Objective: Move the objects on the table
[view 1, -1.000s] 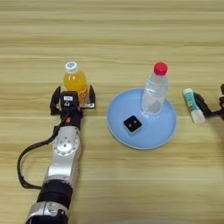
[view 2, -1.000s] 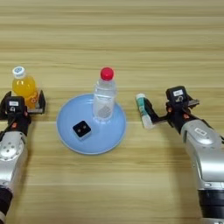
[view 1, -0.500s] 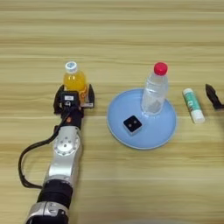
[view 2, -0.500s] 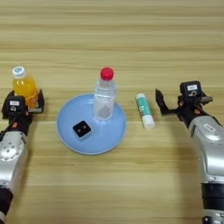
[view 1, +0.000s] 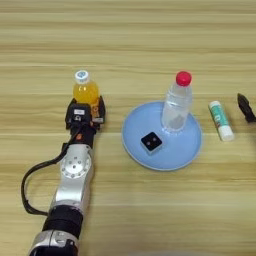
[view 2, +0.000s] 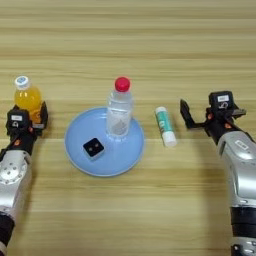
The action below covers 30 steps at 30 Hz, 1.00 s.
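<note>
We see the left gripper [view 1: 86,107] with jaws pinching the orange-drink bottle [view 1: 85,90], while the right gripper [view 2: 200,114], jaws spread, sits right of the stick tube [view 2: 165,126].

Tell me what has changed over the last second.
The right hand let go of the white-and-green stick tube and drew back to the right, open; the tube now lies alone beside the blue plate. The left hand stays at the orange-drink bottle. Its jaws have closed on the bottle.
</note>
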Each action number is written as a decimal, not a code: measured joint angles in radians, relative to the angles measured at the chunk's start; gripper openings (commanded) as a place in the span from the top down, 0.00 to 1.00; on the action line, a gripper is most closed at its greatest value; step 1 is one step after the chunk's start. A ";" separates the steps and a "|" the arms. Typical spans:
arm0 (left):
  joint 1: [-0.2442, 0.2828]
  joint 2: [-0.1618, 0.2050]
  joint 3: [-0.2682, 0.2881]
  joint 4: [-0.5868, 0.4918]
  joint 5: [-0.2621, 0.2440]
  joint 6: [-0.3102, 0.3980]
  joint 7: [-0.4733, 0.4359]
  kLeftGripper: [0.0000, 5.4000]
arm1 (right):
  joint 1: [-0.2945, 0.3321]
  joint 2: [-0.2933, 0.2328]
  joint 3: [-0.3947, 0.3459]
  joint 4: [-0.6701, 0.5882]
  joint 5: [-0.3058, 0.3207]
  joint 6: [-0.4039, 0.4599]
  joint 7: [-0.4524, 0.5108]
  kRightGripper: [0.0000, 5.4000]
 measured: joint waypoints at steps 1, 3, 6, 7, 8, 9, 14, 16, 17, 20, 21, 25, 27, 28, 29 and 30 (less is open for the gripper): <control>-0.006 0.000 -0.001 0.008 0.000 -0.001 0.000 0.38 | 0.000 0.000 0.000 0.000 0.001 0.000 -0.001 0.00; -0.022 -0.001 -0.003 0.027 0.001 -0.003 -0.003 0.38 | 0.000 0.000 -0.001 0.002 0.002 0.000 -0.003 0.00; -0.036 -0.001 -0.007 0.047 0.001 -0.008 -0.004 0.38 | 0.000 0.001 -0.002 0.002 0.002 0.000 -0.012 0.00; -0.041 -0.001 -0.009 0.053 0.001 -0.009 -0.004 0.38 | 0.000 0.002 -0.002 0.002 0.002 -0.001 -0.014 0.00; -0.046 -0.001 -0.010 0.058 0.001 -0.010 -0.005 0.38 | 0.000 0.003 -0.002 0.002 0.002 -0.001 -0.014 0.00; -0.049 -0.001 -0.012 0.063 0.001 -0.013 -0.005 0.38 | 0.000 0.004 -0.002 0.002 0.003 -0.001 -0.015 0.00; -0.054 -0.005 -0.019 0.077 0.002 -0.025 -0.004 0.38 | 0.000 0.004 -0.003 0.002 0.006 -0.001 -0.015 0.00; -0.057 -0.008 -0.022 0.082 0.002 -0.027 -0.004 0.38 | 0.000 0.003 -0.004 0.002 0.007 -0.001 -0.014 0.00; -0.058 -0.011 -0.023 0.086 0.003 -0.030 -0.004 0.38 | 0.000 0.003 -0.005 0.002 0.008 -0.001 -0.014 0.00; -0.061 -0.022 -0.031 0.092 0.006 -0.035 -0.002 0.38 | 0.000 0.003 -0.007 0.002 0.009 -0.001 -0.014 0.00; -0.063 -0.026 -0.036 0.094 0.007 -0.036 -0.002 0.38 | 0.000 0.003 -0.007 0.002 0.009 -0.001 -0.014 0.00; -0.064 -0.037 -0.057 0.098 0.010 -0.038 -0.002 0.38 | 0.000 0.003 -0.010 0.002 0.010 -0.001 -0.013 0.00; -0.064 -0.039 -0.062 0.098 0.010 -0.039 -0.001 0.38 | 0.000 0.003 -0.011 0.002 0.010 -0.001 -0.013 0.00; -0.064 -0.039 -0.065 0.099 0.010 -0.039 0.000 0.38 | 0.000 0.003 -0.011 0.002 0.010 -0.001 -0.012 0.00; -0.064 -0.039 -0.067 0.099 0.010 -0.040 0.001 0.38 | 0.000 0.003 -0.011 0.002 0.010 -0.001 -0.012 0.00; -0.064 -0.039 -0.069 0.099 0.010 -0.040 0.002 0.38 | 0.000 0.003 -0.011 0.002 0.010 -0.001 -0.012 0.00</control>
